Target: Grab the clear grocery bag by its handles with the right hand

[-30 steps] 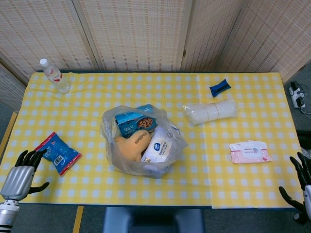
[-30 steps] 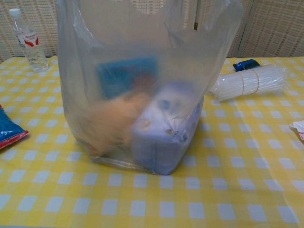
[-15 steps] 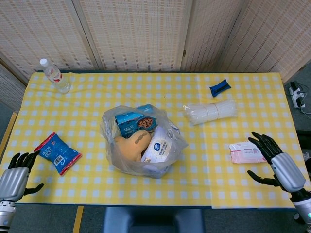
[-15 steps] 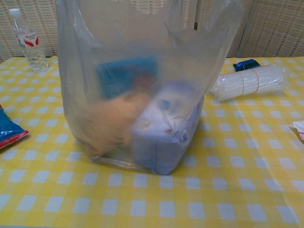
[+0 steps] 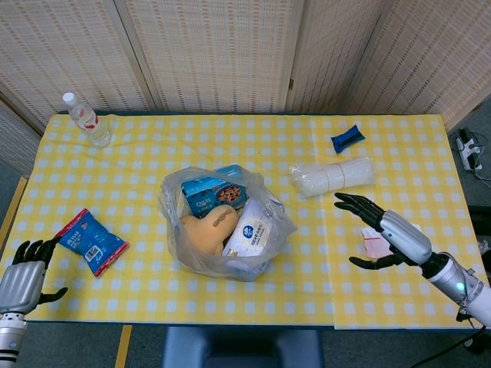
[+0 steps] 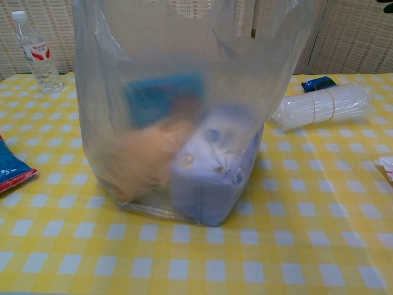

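The clear grocery bag (image 5: 222,222) stands in the middle of the yellow checked table (image 5: 138,161), holding a blue box, an orange-tan item and a white pouch. It fills the chest view, where the bag (image 6: 184,110) rises with its handles cut off at the top edge. My right hand (image 5: 383,230) hovers open over the table to the right of the bag, fingers spread toward it, about a hand's width of cloth between them. My left hand (image 5: 27,268) is open at the front left corner, holding nothing.
A blue snack packet (image 5: 92,241) lies near the left hand. A water bottle (image 5: 86,119) stands at the back left. A roll of clear bags (image 5: 331,176) and a small blue object (image 5: 347,139) lie at the back right. A pink wipes pack (image 5: 377,244) is partly under my right hand.
My right hand has risen from the front right corner and moved left toward the bag, now over the wipes pack. The left hand has barely moved. The bag is unmoved.
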